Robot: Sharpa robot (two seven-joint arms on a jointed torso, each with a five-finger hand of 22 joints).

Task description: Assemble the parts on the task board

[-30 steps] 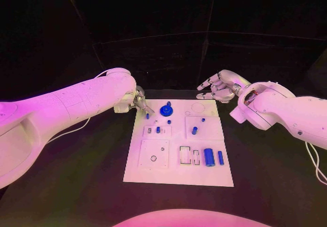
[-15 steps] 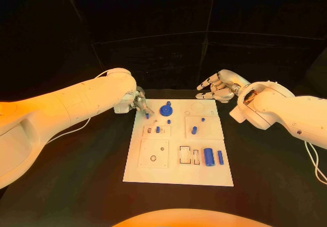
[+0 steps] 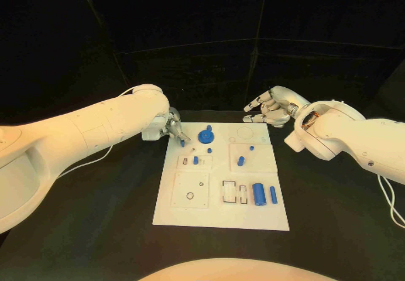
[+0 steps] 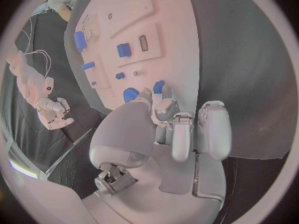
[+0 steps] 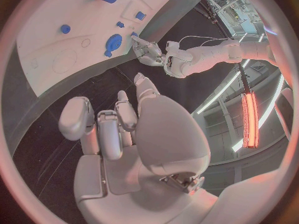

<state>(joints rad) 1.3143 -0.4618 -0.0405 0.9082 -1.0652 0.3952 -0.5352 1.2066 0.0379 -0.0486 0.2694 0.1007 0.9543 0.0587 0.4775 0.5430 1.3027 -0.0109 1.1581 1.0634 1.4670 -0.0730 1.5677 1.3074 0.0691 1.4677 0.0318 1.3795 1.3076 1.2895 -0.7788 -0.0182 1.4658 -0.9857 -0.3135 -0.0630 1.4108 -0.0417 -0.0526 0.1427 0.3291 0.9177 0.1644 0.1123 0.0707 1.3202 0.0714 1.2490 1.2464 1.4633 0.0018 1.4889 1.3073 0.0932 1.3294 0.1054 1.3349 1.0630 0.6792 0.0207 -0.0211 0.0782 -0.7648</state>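
The white task board (image 3: 221,175) lies lengthwise in the middle of the table. My left hand (image 3: 172,129) is at the board's far left corner and hovers, closed and empty, just above a small blue peg (image 3: 184,141). The left wrist view shows that peg (image 4: 159,87) by the fingertips, on the board near its edge (image 4: 168,15). A round blue disc part (image 3: 205,137) stands close by. My right hand (image 3: 270,108) hovers beyond the board's far right corner, its fingers loosely apart and holding nothing; the right wrist view shows the same hand (image 5: 118,119).
Several small blue pegs (image 3: 240,161) stand in the board's middle blocks. Two blue cylinders (image 3: 259,194) lie side by side near its right edge. Black table (image 3: 101,211) surrounds the board on all sides.
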